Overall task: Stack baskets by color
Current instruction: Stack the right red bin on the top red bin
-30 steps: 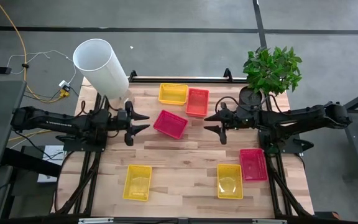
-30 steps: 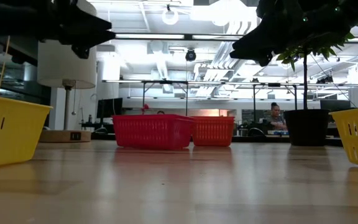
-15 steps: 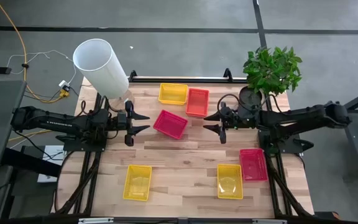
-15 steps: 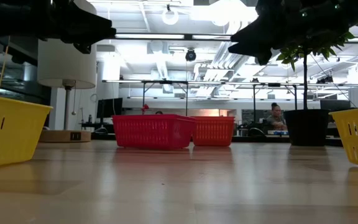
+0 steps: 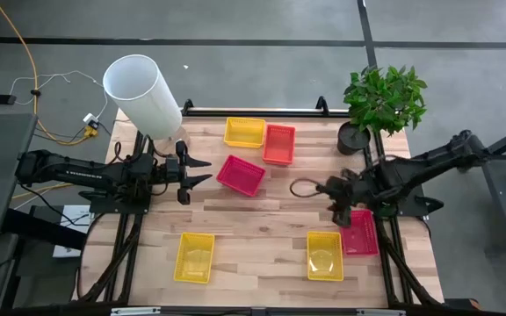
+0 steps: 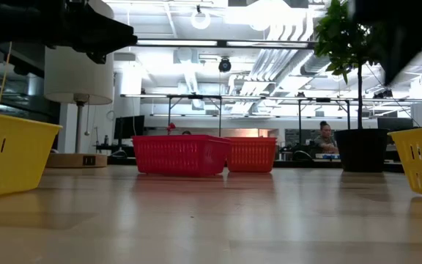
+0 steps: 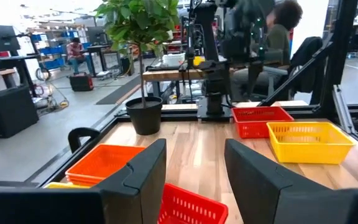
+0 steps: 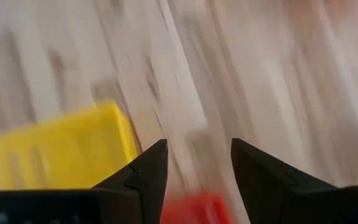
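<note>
Six baskets rest on their bases on the wooden table. At the far side, a yellow basket [image 5: 244, 132] and an orange one [image 5: 279, 144] sit side by side, with a pink-red one [image 5: 241, 174] just in front. Near the front edge lie a yellow basket [image 5: 194, 257], another yellow one [image 5: 324, 254] and a pink-red one [image 5: 358, 232]. My left gripper [image 5: 202, 171] hovers open and level, left of the middle pink-red basket [image 7: 188, 205]. My right gripper [image 5: 337, 211] is open and tipped downward above bare wood, beside the near-right yellow basket [image 8: 61, 149] and pink-red basket [image 8: 194, 208].
A big white cylinder [image 5: 143, 92] stands at the table's far left corner, and a potted plant [image 5: 383, 101] at the far right. Bare wood [image 5: 262, 224] lies across the table's middle, between the far and near baskets. People show in the room beyond the table.
My right gripper has swung from beside the orange basket toward the table's near right, and has tipped from level to pointing steeply down over the near-right baskets. It has stayed open. No basket has moved.
</note>
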Robot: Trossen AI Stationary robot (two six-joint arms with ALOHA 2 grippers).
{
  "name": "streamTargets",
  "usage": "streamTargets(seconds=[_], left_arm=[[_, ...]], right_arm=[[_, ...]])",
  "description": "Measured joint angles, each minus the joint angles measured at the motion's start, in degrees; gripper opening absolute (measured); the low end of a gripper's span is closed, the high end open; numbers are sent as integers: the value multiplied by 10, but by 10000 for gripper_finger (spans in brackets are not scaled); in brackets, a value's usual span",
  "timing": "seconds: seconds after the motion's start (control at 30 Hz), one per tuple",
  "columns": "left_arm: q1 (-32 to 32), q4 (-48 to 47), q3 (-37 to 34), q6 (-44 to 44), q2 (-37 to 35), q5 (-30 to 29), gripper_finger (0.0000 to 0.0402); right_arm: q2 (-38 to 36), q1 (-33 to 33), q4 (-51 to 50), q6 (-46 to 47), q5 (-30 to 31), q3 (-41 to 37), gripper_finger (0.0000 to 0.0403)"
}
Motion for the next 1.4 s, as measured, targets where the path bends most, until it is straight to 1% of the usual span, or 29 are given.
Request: streamTargets(seconds=[0.07, 0.13, 0.27, 0.43, 0.6, 0.73, 0.93, 1.1, 1.3, 1.4], left_arm=[[0, 0, 0, 0, 0, -2, 150], [0, 0, 0, 0, 0, -3, 150], [0, -1, 0, 0, 0, -2, 150], [0, -11, 0, 0, 0, -2, 150], [0, -16, 0, 0, 0, -2, 150], [0, -16, 0, 0, 0, -2, 150], [0, -16, 0, 0, 0, -2, 150], [0, -16, 0, 0, 0, -2, 150], [0, -16, 0, 0, 0, -2, 150], [0, -16, 0, 0, 0, -2, 150]], right_arm=[[2, 24, -32, 48, -4, -17, 162], [2, 45, -51, 83, -27, -43, 162], [2, 69, -49, 118, -58, -99, 162], [2, 76, -50, 127, -90, -152, 162], [2, 77, -44, 110, -77, -185, 156], [2, 77, -41, 108, -71, -185, 138], [2, 77, -42, 93, -68, -158, 118], [2, 77, -67, 93, -60, -131, 117], [2, 77, -91, 82, -57, -127, 116], [2, 77, -99, 78, -28, -127, 116]])
